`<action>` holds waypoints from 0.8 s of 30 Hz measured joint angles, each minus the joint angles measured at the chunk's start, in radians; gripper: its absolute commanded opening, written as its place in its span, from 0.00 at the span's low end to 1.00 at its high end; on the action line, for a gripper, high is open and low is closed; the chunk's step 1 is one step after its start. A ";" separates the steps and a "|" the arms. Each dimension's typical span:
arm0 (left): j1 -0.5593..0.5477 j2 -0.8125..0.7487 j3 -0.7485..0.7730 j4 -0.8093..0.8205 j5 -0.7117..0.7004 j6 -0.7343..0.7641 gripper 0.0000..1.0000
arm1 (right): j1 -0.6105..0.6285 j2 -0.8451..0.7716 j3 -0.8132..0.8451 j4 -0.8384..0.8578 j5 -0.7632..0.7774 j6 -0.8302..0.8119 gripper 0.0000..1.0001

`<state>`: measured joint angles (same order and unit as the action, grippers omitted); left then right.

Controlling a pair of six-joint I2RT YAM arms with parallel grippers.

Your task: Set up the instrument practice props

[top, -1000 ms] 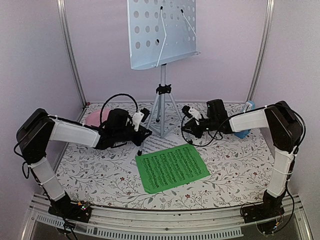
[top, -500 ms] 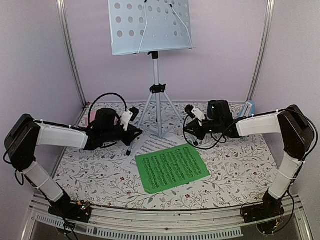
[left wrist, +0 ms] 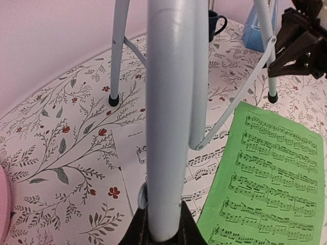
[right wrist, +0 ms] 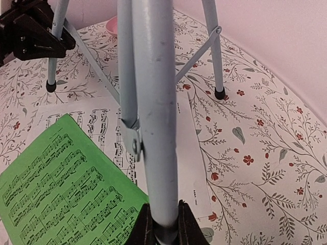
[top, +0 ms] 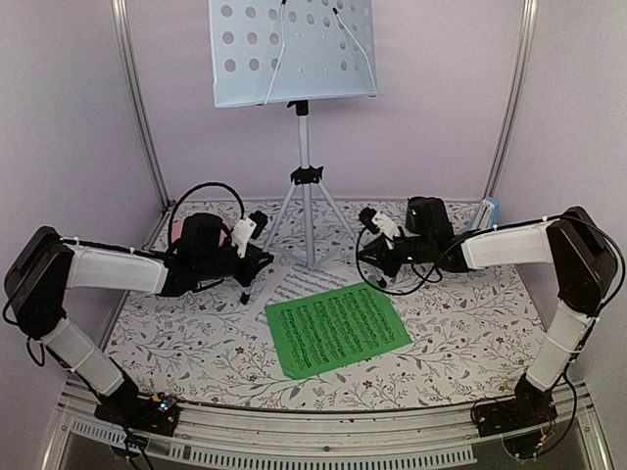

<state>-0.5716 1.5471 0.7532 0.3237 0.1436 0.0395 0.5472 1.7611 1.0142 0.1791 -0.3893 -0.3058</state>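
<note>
The pale grey perforated music stand (top: 294,51) stands upright on its silver tripod (top: 305,211) at the back centre. My left gripper (top: 257,262) is shut on the tripod's left leg (left wrist: 168,127). My right gripper (top: 370,257) is shut on the right leg (right wrist: 153,127). The green sheet-music page (top: 338,326) lies flat in front of the tripod, overlapping a white page (top: 309,282). Both pages show in the left wrist view (left wrist: 265,178) and the right wrist view (right wrist: 66,189). The light-blue metronome (top: 487,211) stands at the back right, partly behind my right arm.
A pink plate (top: 179,230) lies at the back left behind my left arm. A dark blue mug (left wrist: 213,23) stands near the metronome (left wrist: 255,30). The other tripod feet (left wrist: 113,100) rest on the floral cloth (top: 196,333). Frame posts (top: 137,98) flank the back wall.
The stand was tilted and lower a second ago; it now stands upright and higher. Both grippers moved a little with the legs in them. Little changed in the last half second.
</note>
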 measured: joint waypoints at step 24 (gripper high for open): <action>0.000 0.053 -0.010 0.041 -0.022 0.139 0.00 | 0.034 -0.028 -0.045 -0.052 0.138 -0.009 0.00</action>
<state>-0.5716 1.5997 0.7437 0.3649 0.1215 0.1787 0.5808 1.7329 0.9691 0.1268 -0.2516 -0.3145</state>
